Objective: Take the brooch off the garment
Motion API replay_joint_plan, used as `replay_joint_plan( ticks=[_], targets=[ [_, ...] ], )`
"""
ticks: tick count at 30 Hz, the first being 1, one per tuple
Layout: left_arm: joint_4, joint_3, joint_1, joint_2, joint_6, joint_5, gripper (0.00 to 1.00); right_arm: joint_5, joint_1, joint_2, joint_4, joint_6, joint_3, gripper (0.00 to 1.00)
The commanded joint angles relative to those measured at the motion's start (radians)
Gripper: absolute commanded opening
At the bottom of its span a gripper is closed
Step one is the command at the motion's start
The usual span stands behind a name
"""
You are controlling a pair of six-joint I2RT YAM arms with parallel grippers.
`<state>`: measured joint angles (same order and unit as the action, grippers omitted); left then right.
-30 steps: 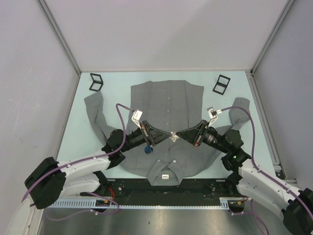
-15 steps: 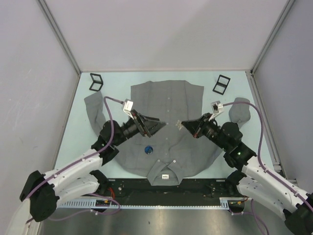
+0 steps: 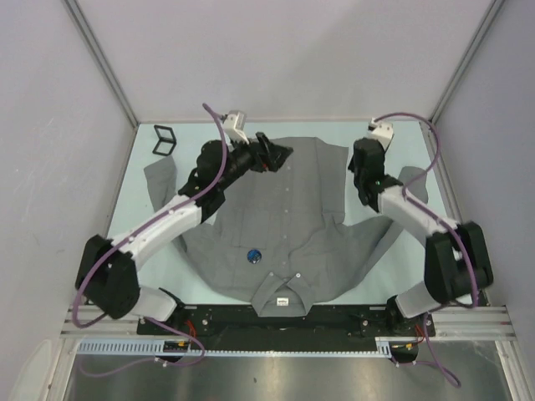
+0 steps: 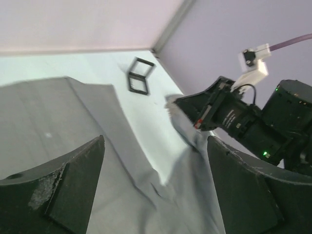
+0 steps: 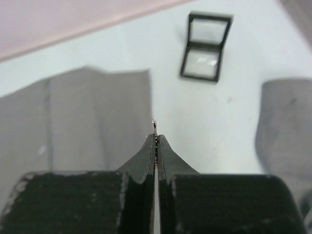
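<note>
At the far corners sit 2 black frames (image 5: 204, 46). The spread grey shirt (image 3: 284, 209) bears a blue brooch (image 3: 253, 256); left gripper (image 3: 276, 154) gapes, right gripper (image 5: 155, 139) pinches a metal pin (image 5: 154, 124).

readable text: none in any view
neck label (image 3: 282, 302): white patch at the collar of the grey garment (image 3: 309, 217), print too small to make out
black frame (image 5: 204, 46): glossy panes, nothing legible on them
</note>
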<state>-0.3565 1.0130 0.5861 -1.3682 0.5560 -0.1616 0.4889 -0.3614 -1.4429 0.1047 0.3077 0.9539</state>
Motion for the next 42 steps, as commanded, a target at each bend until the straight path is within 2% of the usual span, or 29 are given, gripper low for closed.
replay_joint_plan(
  ticks=[1, 7, 12, 14, 18, 24, 30, 42],
  targets=[
    [-0.058, 0.128, -0.080, -0.092, -0.062, -0.004, 0.89, 0.227, 0.032, -0.196, 0.044, -0.105, 0.233, 0.00],
    [-0.052, 0.220, -0.169, -0.239, -0.061, -0.018, 0.88, 0.304, 0.059, -0.487, 0.006, -0.206, 0.494, 0.00],
    [-0.131, 0.171, -0.203, -0.304, -0.061, -0.058, 0.88, 0.316, 0.081, -0.677, -0.152, -0.268, 0.768, 0.00],
    [-0.157, 0.148, -0.210, -0.322, -0.056, -0.072, 0.88, 0.352, 0.088, -0.750, -0.181, -0.301, 0.807, 0.00],
    [-0.232, 0.093, -0.215, -0.347, -0.042, -0.127, 0.87, 0.388, 0.107, -0.806, -0.217, -0.305, 0.864, 0.00],
    [-0.251, 0.088, -0.216, -0.379, -0.016, -0.180, 0.84, 0.410, 0.140, -0.855, -0.249, -0.327, 0.895, 0.00],
    [-0.340, 0.059, -0.215, -0.394, 0.030, -0.220, 0.83, 0.430, 0.151, -0.899, -0.241, -0.338, 0.928, 0.00],
    [-0.374, 0.041, -0.215, -0.397, 0.045, -0.259, 0.83, 0.478, 0.151, -1.001, -0.292, -0.363, 1.094, 0.00]
  ],
)
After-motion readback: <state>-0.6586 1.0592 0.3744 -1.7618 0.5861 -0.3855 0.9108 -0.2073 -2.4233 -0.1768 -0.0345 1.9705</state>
